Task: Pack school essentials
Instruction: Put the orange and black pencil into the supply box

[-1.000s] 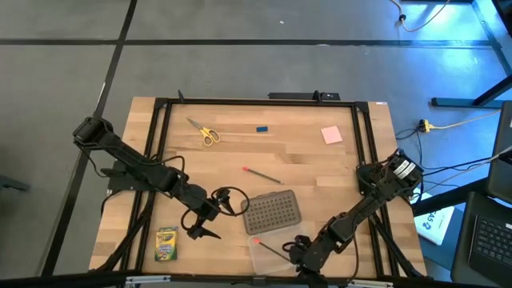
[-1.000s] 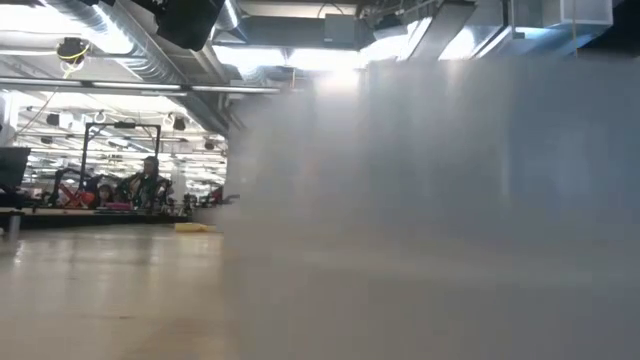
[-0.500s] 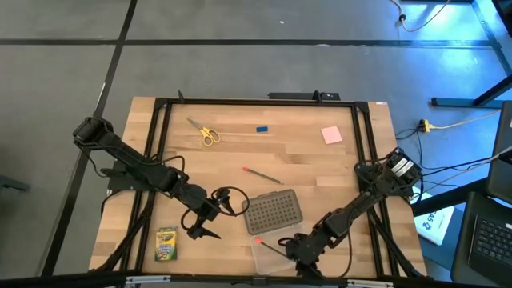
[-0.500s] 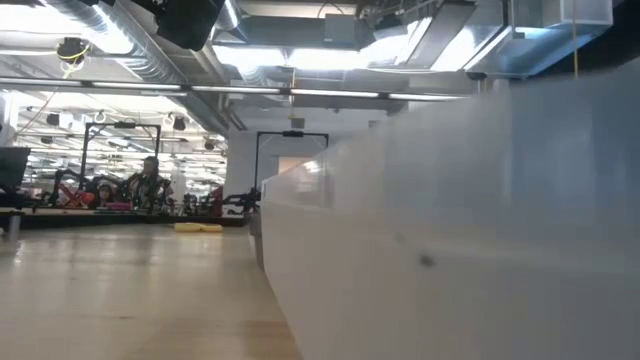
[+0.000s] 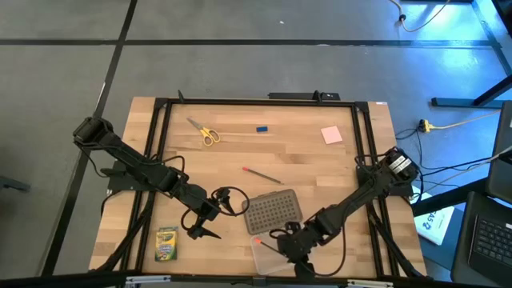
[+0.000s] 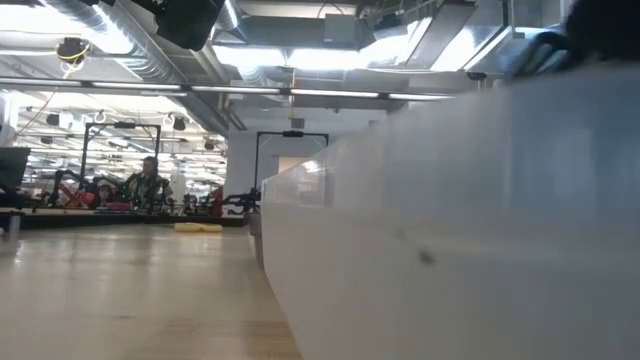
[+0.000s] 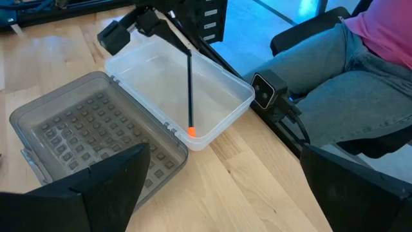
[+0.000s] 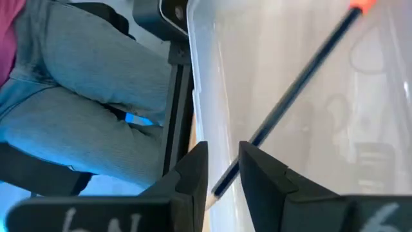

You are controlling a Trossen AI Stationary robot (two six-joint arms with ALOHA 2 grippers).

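At 6 o'clock on the surface [image 5: 320, 172], the right gripper [image 5: 282, 249] fingers are part open above the dark pencil [image 7: 190, 90] inside the clear case [image 7: 212, 96], while the left gripper [image 5: 198, 232] fingers stand wide at 7 o'clock.

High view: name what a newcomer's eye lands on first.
The right gripper is empty above a dark pencil slanted into the clear plastic case at the table's near edge, its grey dotted lid open beside it. The left gripper waits open nearby, by the crayon box.
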